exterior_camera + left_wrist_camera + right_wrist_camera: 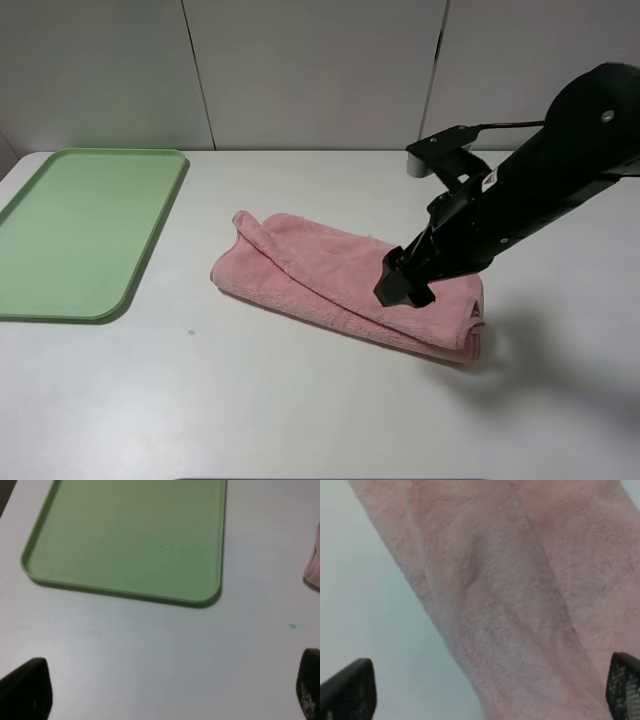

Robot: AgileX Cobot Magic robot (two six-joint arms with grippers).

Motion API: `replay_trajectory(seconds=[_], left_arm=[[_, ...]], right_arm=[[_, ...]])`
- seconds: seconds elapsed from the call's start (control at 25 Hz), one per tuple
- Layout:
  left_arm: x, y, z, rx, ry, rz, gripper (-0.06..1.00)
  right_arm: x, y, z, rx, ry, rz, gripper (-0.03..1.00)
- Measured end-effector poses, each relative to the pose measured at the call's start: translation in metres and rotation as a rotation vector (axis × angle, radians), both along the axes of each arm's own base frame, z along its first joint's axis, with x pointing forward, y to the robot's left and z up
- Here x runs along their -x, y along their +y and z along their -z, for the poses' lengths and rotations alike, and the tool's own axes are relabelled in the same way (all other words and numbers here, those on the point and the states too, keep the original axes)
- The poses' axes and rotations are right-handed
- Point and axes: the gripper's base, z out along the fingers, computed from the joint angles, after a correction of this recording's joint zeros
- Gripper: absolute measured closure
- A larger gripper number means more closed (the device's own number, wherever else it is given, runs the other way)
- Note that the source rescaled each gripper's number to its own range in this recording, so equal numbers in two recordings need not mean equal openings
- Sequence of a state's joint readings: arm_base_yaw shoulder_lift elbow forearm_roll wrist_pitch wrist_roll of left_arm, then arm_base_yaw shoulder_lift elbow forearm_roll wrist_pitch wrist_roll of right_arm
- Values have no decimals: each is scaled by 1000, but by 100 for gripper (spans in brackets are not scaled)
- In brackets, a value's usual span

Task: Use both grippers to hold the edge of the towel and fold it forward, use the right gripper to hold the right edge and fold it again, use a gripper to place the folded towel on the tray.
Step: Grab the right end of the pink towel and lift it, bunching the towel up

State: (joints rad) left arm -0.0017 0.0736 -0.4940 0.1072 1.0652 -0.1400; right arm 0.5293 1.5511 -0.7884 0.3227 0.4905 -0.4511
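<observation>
The pink towel [330,280] lies folded in a long band in the middle of the white table. Its end also shows at the edge of the left wrist view [313,565], and it fills the right wrist view [510,595]. My right gripper [403,284] hovers open just above the towel's right half, with the fingertips [350,690] wide apart and nothing between them. The green tray [80,230] lies empty at the far left and also shows in the left wrist view [130,535]. My left gripper [165,692] is open over bare table near the tray and is out of the exterior view.
A small teal speck [190,331] marks the table in front of the towel. A white wall stands behind the table's far edge. The right arm's dark body [540,170] reaches in from the upper right.
</observation>
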Motion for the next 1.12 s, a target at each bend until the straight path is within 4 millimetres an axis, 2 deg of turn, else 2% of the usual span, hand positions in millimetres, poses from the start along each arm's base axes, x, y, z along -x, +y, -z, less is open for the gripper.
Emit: replay_trajectory(seconds=[0.28, 0.48, 0.76, 1.12], left_arm=[[0, 0, 0, 1, 0, 1, -4], [0, 0, 0, 1, 0, 1, -4], [0, 0, 0, 1, 0, 1, -4], [0, 0, 0, 0, 0, 1, -4]], right_arm=[[3, 26, 42, 94, 26, -125, -3], [0, 31, 63, 157, -2, -200, -3], [-8, 29, 64, 214, -101, -257, -3], [-30, 2, 62, 248, -159, -189, -3]])
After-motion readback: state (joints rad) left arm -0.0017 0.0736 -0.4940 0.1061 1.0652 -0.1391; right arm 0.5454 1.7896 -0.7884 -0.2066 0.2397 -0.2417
